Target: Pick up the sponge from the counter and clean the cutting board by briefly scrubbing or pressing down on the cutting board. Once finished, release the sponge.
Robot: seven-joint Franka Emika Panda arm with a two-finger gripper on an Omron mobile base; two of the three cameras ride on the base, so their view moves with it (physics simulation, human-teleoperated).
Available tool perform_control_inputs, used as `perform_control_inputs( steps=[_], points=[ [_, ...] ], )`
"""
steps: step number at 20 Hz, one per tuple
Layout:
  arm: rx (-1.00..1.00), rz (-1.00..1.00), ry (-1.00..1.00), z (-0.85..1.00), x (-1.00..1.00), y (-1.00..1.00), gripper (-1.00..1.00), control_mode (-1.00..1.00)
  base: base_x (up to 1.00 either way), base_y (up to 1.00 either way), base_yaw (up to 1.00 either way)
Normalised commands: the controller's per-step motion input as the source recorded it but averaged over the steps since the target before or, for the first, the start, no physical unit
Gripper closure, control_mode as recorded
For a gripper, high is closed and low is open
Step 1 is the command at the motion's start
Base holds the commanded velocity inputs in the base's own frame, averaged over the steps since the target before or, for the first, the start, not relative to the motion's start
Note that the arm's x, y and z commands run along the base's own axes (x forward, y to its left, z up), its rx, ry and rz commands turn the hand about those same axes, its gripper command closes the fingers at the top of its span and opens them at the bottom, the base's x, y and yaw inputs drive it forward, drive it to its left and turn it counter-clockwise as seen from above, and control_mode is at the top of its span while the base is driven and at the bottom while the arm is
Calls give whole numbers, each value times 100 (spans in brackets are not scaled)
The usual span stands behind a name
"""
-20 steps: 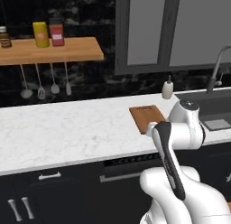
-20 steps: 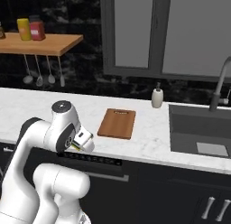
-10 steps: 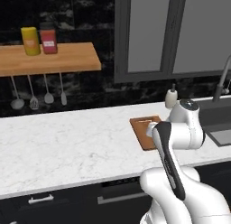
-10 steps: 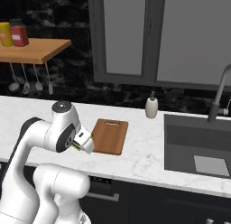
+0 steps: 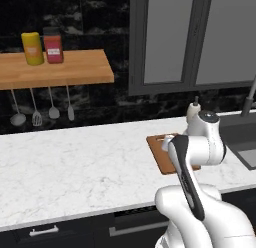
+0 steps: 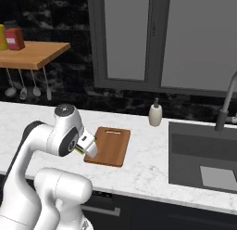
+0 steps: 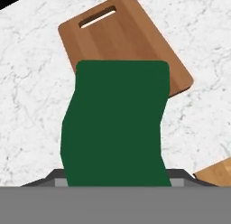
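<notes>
My gripper (image 6: 88, 147) is shut on the sponge (image 7: 116, 123), whose dark green face spreads across the middle of the hand view. In the right base view the sponge (image 6: 79, 150) peeks out yellow-green under the hand. The sponge hangs above the near left corner of the cutting board (image 6: 111, 143), a reddish-brown board with a slot handle lying on the white marble counter (image 6: 139, 173). Seen from the hand, the cutting board (image 7: 113, 38) lies beyond the sponge. The arm hides much of the cutting board (image 5: 159, 144) in the left base view. My fingertips are covered by the sponge.
A soap dispenser (image 6: 155, 114) stands behind the board, with the sink (image 6: 203, 157) and faucet (image 6: 227, 104) to the right. A wooden wall shelf (image 5: 60, 69) with two jars and hanging utensils (image 5: 42, 112) sits at the left. Bare counter (image 5: 75, 162) stretches left of the board.
Both base views have shifted as the base drove, so the board and sink now sit nearer and larger. The arm keeps its pose with the sponge still held.
</notes>
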Motion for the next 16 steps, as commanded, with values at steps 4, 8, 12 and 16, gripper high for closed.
perform_control_inputs(
  steps=[4, 8, 12, 16],
  points=[
    [0, 0, 0, -18, 53, -22, 100, -100, 0, 0, 0],
    [0, 0, 0, -24, 64, -20, 100, -100, 0, 0, 0],
    [0, 0, 0, -14, 48, -6, 100, -100, 0, 0, 0],
    [0, 0, 0, -13, 34, 0, 100, -100, 0, 0, 0]
  ],
)
